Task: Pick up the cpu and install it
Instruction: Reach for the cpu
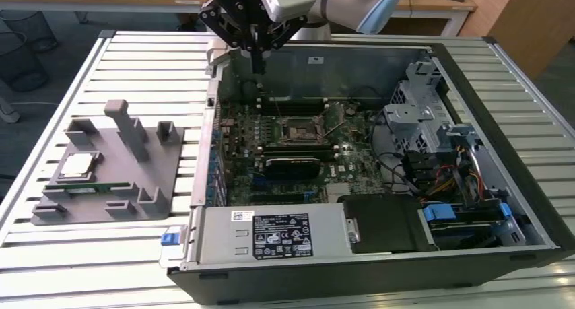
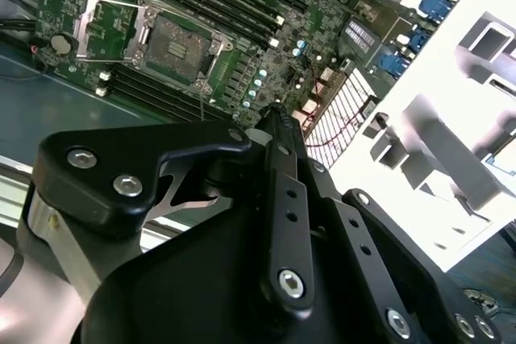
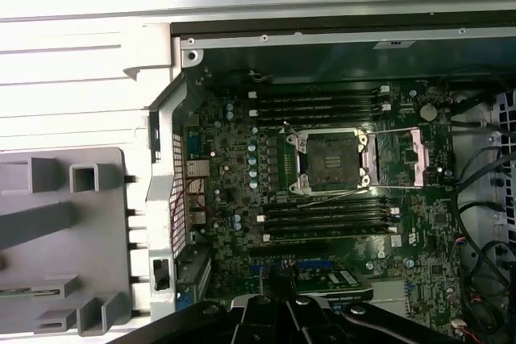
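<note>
The cpu [image 1: 77, 165], a silver square chip with a thin tan rim, lies flat on the grey fixture [image 1: 134, 188] at the exterior view's left, outside the case. My gripper [image 1: 258, 61] hangs high over the far edge of the open computer case, well away from the chip, fingers shut with nothing between them. The black socket [image 1: 299, 128] sits mid-motherboard with nothing in it. In both wrist views the socket [image 2: 173, 42] [image 3: 330, 160] shows bare, its metal frame [image 3: 423, 151] folded open beside it. The gripper [image 2: 278, 114] [image 3: 278, 289] points down toward the board.
A long green memory stick [image 1: 90, 188] lies on the fixture near the chip, among grey upright posts [image 1: 126, 127]. The case holds a drive cage [image 1: 422, 114], cables [image 1: 440, 181] and a power supply [image 1: 269, 235]. The slatted table [image 1: 134, 60] surrounds the case.
</note>
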Robot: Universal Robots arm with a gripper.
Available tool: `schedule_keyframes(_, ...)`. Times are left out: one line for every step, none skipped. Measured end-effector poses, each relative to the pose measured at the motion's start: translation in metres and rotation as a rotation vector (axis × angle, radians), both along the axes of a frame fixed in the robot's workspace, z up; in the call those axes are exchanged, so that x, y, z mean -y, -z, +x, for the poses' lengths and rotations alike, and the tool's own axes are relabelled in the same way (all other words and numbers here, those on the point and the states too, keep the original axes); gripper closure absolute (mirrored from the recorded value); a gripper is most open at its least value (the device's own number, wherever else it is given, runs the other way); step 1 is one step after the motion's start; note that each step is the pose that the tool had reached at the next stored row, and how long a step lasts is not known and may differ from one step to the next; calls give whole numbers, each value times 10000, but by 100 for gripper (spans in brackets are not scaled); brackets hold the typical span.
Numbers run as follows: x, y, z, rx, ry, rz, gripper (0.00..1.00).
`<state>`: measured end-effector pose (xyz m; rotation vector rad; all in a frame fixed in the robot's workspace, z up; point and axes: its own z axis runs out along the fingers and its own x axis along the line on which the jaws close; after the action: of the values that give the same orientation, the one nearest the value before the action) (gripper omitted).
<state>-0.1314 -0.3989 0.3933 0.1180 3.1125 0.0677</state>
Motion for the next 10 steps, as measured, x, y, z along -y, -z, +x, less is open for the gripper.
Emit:
schedule_keyframes(0,0,-7,0,0,0,89)
schedule_keyframes(0,0,-13,0,1,0,89)
schedule_keyframes(0,0,-19,0,0,-1,89)
schedule_keyframes(0,0,-24,-1,0,0,89)
schedule_keyframes(0,0,-29,0,0,0,89)
schedule_keyframes(0,0,-34,0,1,0,89)
schedule_keyframes(0,0,-39,0,1,0,89)
schedule_keyframes(0,0,-44,0,1,0,89)
schedule_keyframes(0,1,-50,0,0,0,89)
schedule_keyframes(0,1,-56,0,1,0,89)
